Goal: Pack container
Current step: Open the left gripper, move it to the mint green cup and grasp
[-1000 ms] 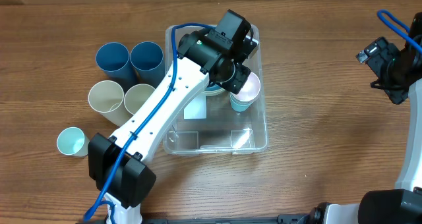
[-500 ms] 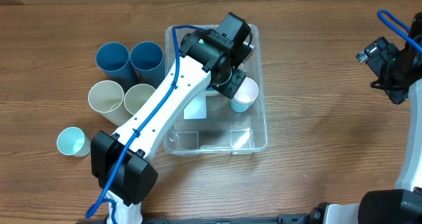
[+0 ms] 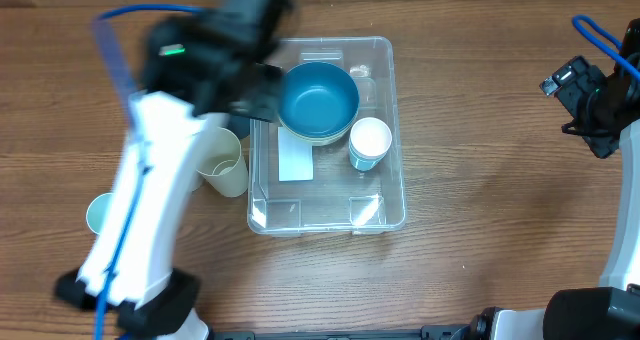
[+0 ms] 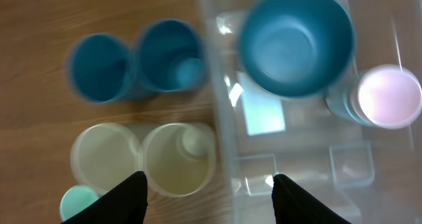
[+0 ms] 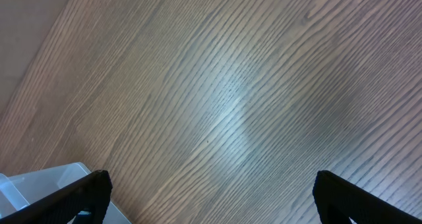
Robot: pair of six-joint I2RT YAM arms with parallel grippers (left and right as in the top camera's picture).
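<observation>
1. The container (image 3: 328, 192) sits near the middle of the wooden worktop (image 3: 480, 210). A white label (image 3: 296, 158) lies on its bottom. No writing on it can be read in any view.
2. Inside the container, a blue bowl (image 3: 318, 100) fills the far end. A pale-mouthed cup (image 3: 370, 143) stands upright just beside the bowl, near the right wall.
3. In the overhead view the left arm (image 3: 150, 180) is blurred and covers the worktop left of the container. Of the cream cups (image 3: 226, 168) only one shows clearly there, with a mint cup (image 3: 103, 215) nearer the front edge.
4. The left wrist view shows what the arm hides: two blue cups (image 4: 102, 67) side by side, and both cream cups beside them.
5. The left gripper (image 4: 208, 197) has its fingers apart with nothing between them, above the cream cups and the container's left wall.
6. The right gripper (image 5: 211, 184) stands wide and empty, well to the right. Its wrist view shows bare wood and one corner of the container.
</observation>
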